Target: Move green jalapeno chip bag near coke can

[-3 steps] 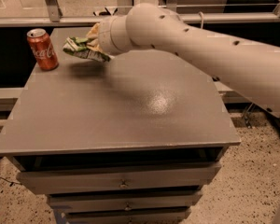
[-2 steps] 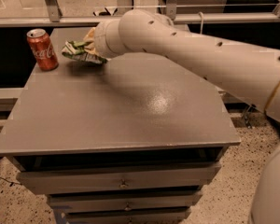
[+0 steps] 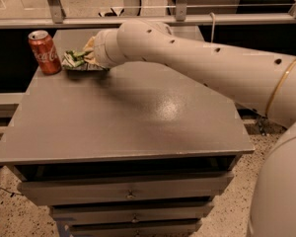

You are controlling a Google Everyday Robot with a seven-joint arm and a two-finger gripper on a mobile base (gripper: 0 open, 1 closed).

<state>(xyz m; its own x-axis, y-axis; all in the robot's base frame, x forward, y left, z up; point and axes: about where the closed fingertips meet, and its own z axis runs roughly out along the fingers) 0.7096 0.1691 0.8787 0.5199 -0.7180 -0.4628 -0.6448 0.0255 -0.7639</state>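
The red coke can (image 3: 44, 52) stands upright at the far left corner of the grey table (image 3: 123, 122). The crumpled green jalapeno chip bag (image 3: 75, 59) rests on the table just right of the can, a small gap between them. My gripper (image 3: 89, 57) is at the bag's right side, at the end of the long white arm (image 3: 197, 68) that reaches in from the right. The wrist hides most of the gripper and the bag's right part.
The table has drawers (image 3: 128, 194) below its front edge. A metal rail and glass partition (image 3: 138, 19) run behind the table. Speckled floor (image 3: 237, 211) lies to the right and below.
The arm has carried the chip bag left and down toward the can; the bag now lies low at the table surface close to the can.
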